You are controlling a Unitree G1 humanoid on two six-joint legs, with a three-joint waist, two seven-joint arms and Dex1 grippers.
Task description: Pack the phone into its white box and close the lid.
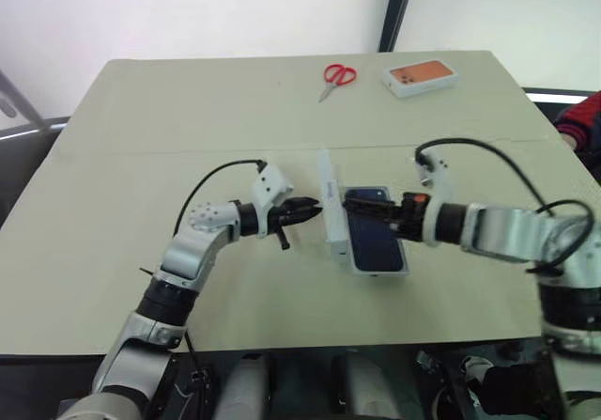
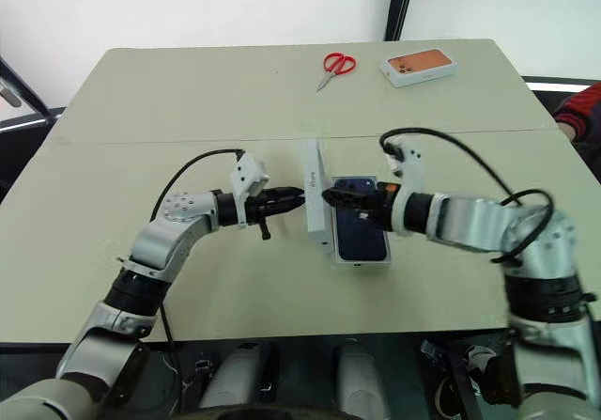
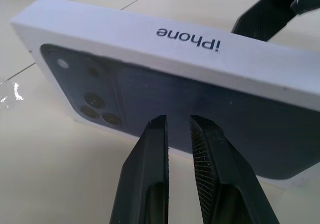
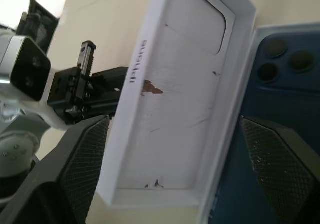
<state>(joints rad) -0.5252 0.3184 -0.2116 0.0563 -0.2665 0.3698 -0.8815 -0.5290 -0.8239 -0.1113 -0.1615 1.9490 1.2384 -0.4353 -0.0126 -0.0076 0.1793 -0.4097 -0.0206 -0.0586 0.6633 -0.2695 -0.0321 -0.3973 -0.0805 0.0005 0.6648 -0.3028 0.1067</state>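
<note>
The phone point(image 1: 377, 237) already lies face down inside the white box point(image 1: 378, 272), its dark blue back and camera cluster up, so the packing step looks done and only the closing remains. The lid point(image 1: 330, 215) stands on its long edge just to the left of the phone, touching the box's side, with its plain white inside turned toward the phone and its printed dark face turned outward. It probably stands this way because it has to be tipped over onto the box, and both arms flank it to steady and guide that tilt.

The left gripper point(image 3: 178, 129) sits on the far side of the lid from the phone, its two black fingers point(image 3: 147, 164) nearly pressed together with only a thin slit between them, holding nothing; the tips point at the lid's printed face and sit right against it or just short of it, as if to push.

The right gripper point(image 2: 331, 197) reaches across above the phone toward the lid's upper edge. Its jaws stand spread wide, one to each side of the lid's open hollow, gripping nothing.
</note>
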